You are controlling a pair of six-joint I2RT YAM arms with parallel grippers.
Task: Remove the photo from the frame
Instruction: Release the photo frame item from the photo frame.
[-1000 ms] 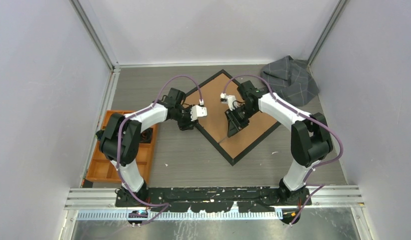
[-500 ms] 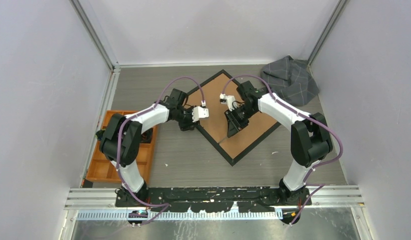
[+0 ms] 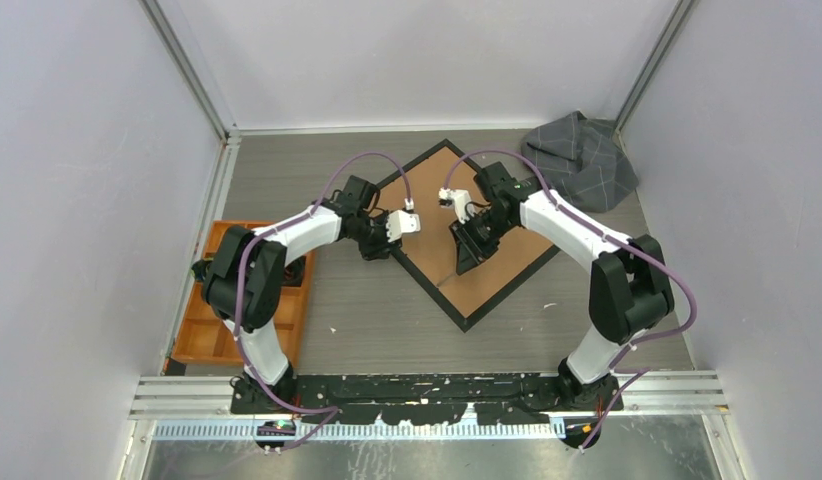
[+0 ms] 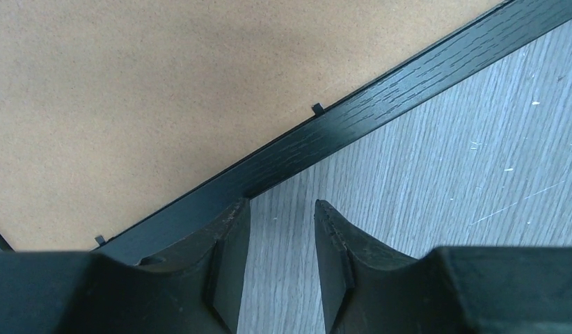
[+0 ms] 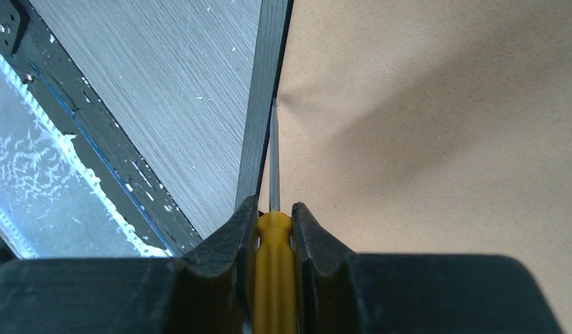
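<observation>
Right gripper [image 5: 273, 209] tight on a yellow screwdriver [image 5: 273, 264], tip at the frame [image 5: 264, 104]; left gripper [image 4: 281, 209] ajar, empty, by its border.

Grey table [image 3: 367, 310]: frame [image 3: 497, 270], tray [image 3: 202, 330], cloth [image 3: 582, 155]

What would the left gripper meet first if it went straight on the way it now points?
Most likely the black border of the frame, which lies just ahead of the left gripper. Depth is hard to judge.
</observation>
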